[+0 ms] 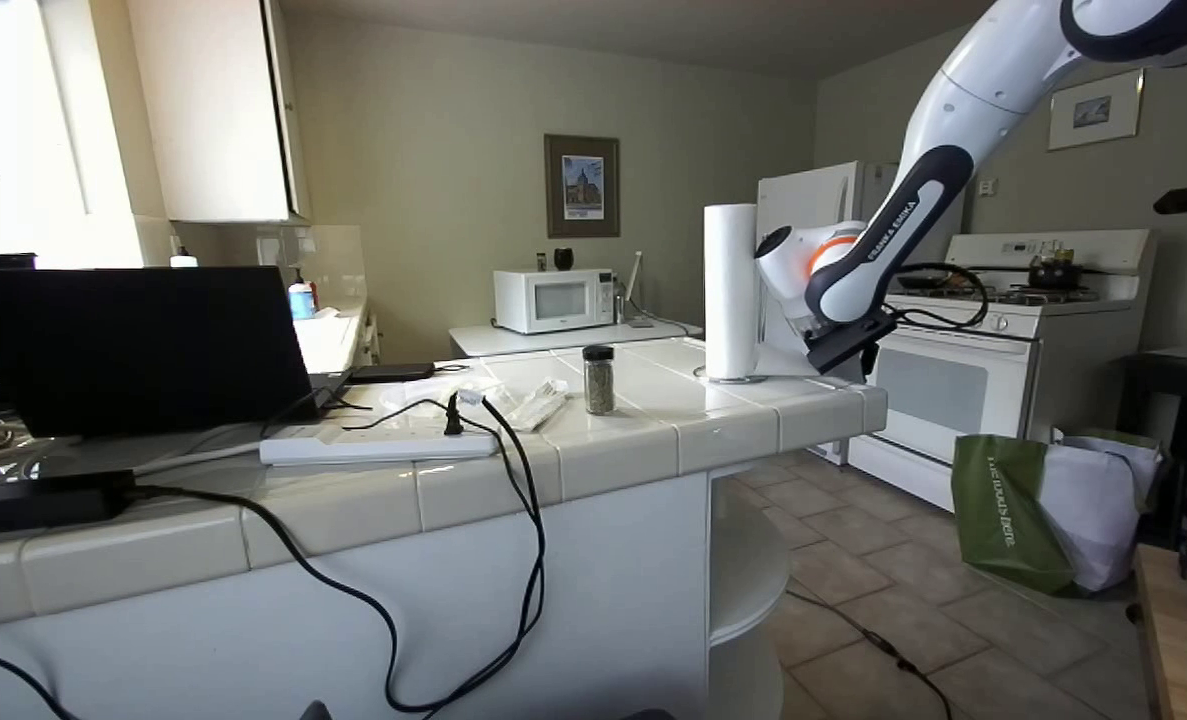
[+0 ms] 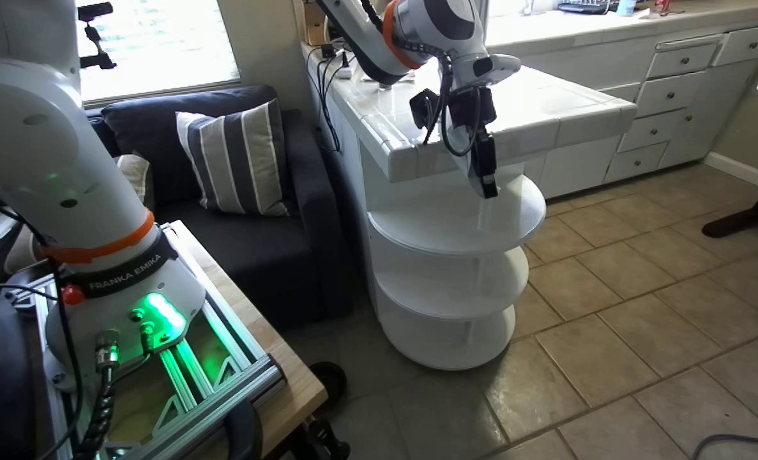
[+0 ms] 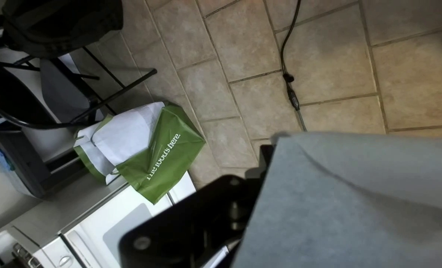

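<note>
Past the counter's end, my gripper (image 2: 488,186) points down in an exterior view, its dark fingers together with a pale sheet beside them. The paper towel sheet (image 3: 336,208) fills the lower right of the wrist view and hides much of the jaws; one black finger (image 3: 213,208) shows along its edge. My gripper appears shut on this sheet. A white paper towel roll (image 1: 730,290) stands upright on the tiled counter (image 1: 653,385), just beside the arm's wrist. Pale paper (image 1: 788,363) stretches from the roll's foot toward the gripper. The fingertips are hidden in that view.
A spice jar (image 1: 599,385), a white power strip (image 1: 378,447) with black cables and a laptop (image 1: 133,350) are on the counter. Round shelves (image 2: 455,223) sit below the gripper. A green and white bag (image 3: 176,149) and a cable (image 3: 291,95) lie on the floor.
</note>
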`<state>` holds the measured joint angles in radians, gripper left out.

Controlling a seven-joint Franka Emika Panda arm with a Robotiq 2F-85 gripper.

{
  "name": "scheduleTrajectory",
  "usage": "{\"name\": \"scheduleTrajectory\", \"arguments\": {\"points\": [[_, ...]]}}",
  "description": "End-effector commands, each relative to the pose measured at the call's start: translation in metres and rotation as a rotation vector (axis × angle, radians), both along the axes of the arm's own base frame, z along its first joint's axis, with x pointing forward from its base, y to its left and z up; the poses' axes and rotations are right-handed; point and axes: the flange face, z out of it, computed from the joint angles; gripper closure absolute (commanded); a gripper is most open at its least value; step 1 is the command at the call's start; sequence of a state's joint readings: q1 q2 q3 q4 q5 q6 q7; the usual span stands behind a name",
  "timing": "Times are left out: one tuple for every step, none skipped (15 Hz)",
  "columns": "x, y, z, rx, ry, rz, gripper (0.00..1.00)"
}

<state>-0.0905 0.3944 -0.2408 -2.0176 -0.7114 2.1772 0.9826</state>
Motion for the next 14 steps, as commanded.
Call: {"name": "scheduleTrajectory", "arguments": {"points": [[-0.004,0.001,-0.012,-0.033,0.027,-0.003,1.0],[-0.005,-0.001,-0.014,-0.035,0.032,-0.003,1.0],[-0.006,-0.001,-0.017,-0.037,0.037,-0.005,1.0],[-0.007,-0.002,-0.02,-0.037,0.045,-0.007,1.0],[-0.008,-0.003,-0.022,-0.039,0.051,-0.007,1.0],[-0.009,-0.004,-0.025,-0.039,0.057,-0.009,1.0],[-0.01,-0.004,-0.027,-0.04,0.062,-0.011,1.0],[-0.01,-0.006,-0.029,-0.042,0.067,-0.013,1.0],[-0.011,-0.007,-0.029,-0.042,0.07,-0.016,1.0],[-0.011,-0.007,-0.029,-0.042,0.072,-0.018,1.0],[-0.011,-0.007,-0.027,-0.043,0.071,-0.019,1.0],[-0.009,-0.006,-0.023,-0.037,0.065,-0.018,1.0],[-0.008,-0.002,-0.015,-0.011,0.068,-0.016,1.0],[-0.006,0.003,-0.006,0.026,0.067,-0.007,1.0]]}}
